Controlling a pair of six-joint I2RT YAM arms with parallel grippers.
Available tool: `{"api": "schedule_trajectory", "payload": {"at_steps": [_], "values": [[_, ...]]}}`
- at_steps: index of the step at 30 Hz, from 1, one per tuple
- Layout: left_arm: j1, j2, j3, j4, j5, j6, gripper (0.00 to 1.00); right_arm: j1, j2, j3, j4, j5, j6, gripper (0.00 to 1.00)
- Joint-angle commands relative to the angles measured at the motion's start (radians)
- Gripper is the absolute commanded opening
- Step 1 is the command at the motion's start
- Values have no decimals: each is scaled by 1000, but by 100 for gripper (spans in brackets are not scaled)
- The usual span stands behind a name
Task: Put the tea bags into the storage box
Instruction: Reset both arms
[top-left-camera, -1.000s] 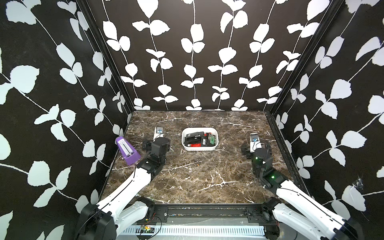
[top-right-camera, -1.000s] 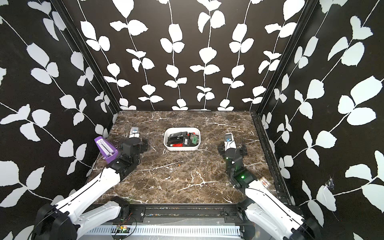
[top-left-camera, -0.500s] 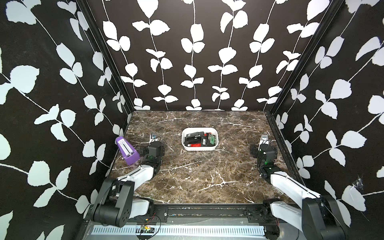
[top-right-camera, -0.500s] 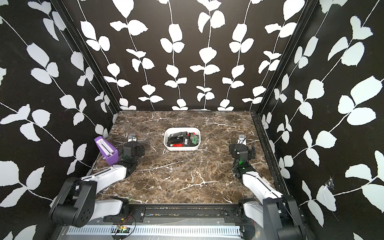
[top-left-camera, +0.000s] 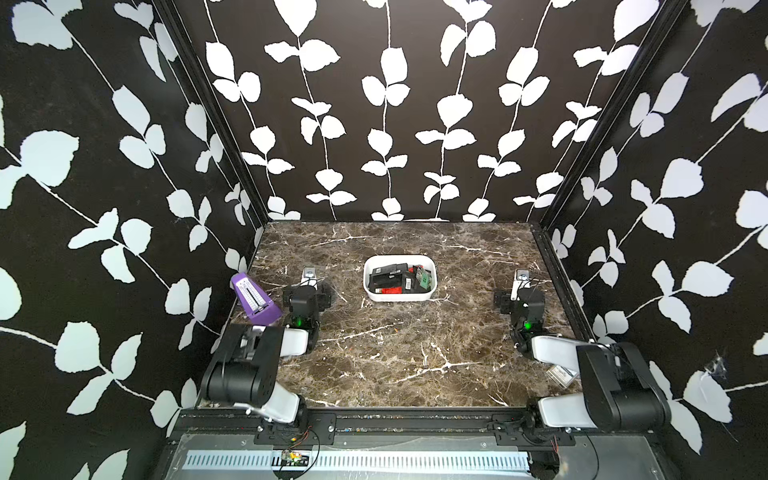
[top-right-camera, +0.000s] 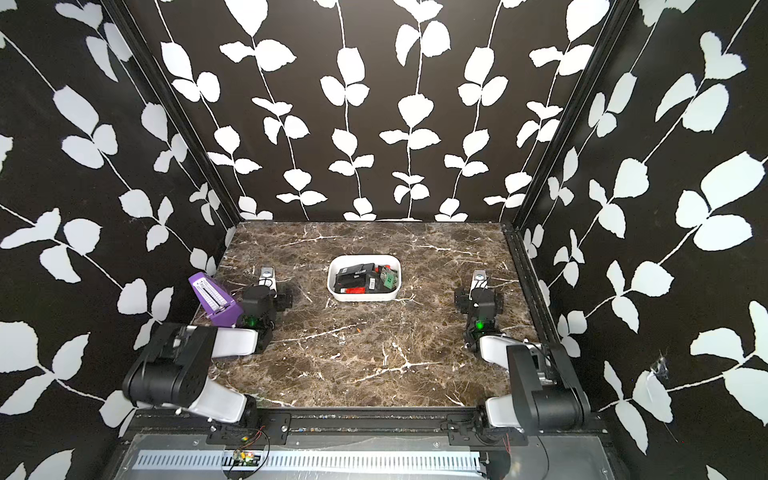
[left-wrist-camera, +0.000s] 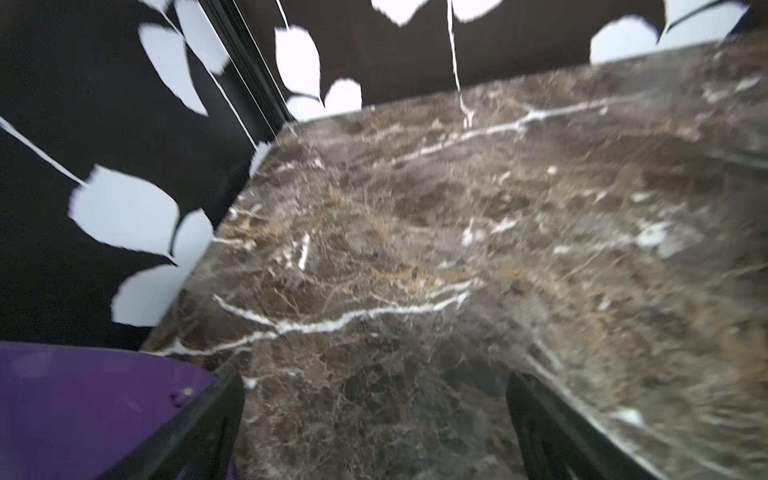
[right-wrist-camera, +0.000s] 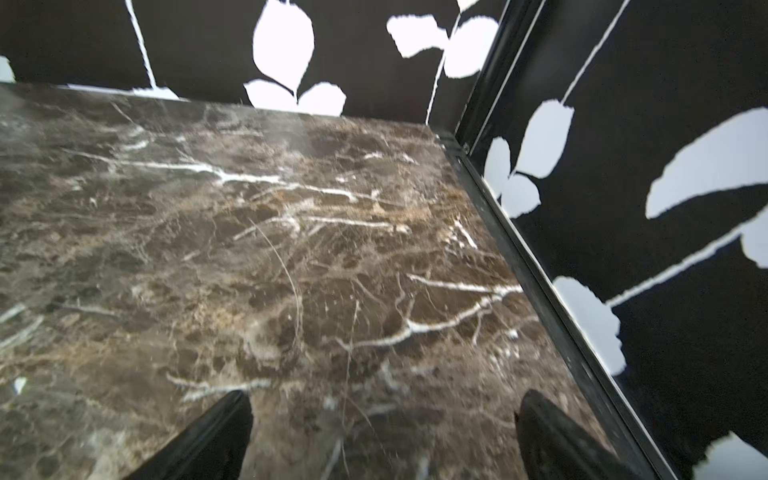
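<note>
Tea bags (top-left-camera: 395, 279) lie inside the white box (top-left-camera: 399, 296) on the bench (top-left-camera: 395, 357), and the left pincer (left-wrist-camera: 374, 380) and right pincer (right-wrist-camera: 384, 399) have settled low at either side, wide open and empty, so the job looks finished.

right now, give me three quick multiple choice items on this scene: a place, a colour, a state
1. The metronome is: A green; B purple; C white.
2. The left gripper and right gripper are: A both open and empty; B both shut on sachets; C one open, one shut.
3. The tea bags lie: A beside the metronome; B in the left gripper; C in the storage box.
Key: 1 B, its body is plainly purple in both top views. 2 A, each wrist view shows jaws apart with nothing between. 3 C, they sit inside the white tub.
</note>
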Motion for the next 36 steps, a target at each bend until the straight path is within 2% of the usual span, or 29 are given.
{"api": "schedule_trajectory", "payload": {"at_steps": [1, 3, 6, 36], "values": [[8, -7, -1, 54, 82, 13, 99, -13, 58, -38, 174, -40, -6, 99], [25, 10, 12, 71, 101, 5, 99, -13, 124, -36, 246, -35, -14, 99], [41, -3, 23, 24, 120, -10, 99, -16, 105, 35, 74, -7, 7, 99], [42, -5, 21, 25, 124, -12, 99, -29, 106, 32, 82, -24, 13, 99]]}}
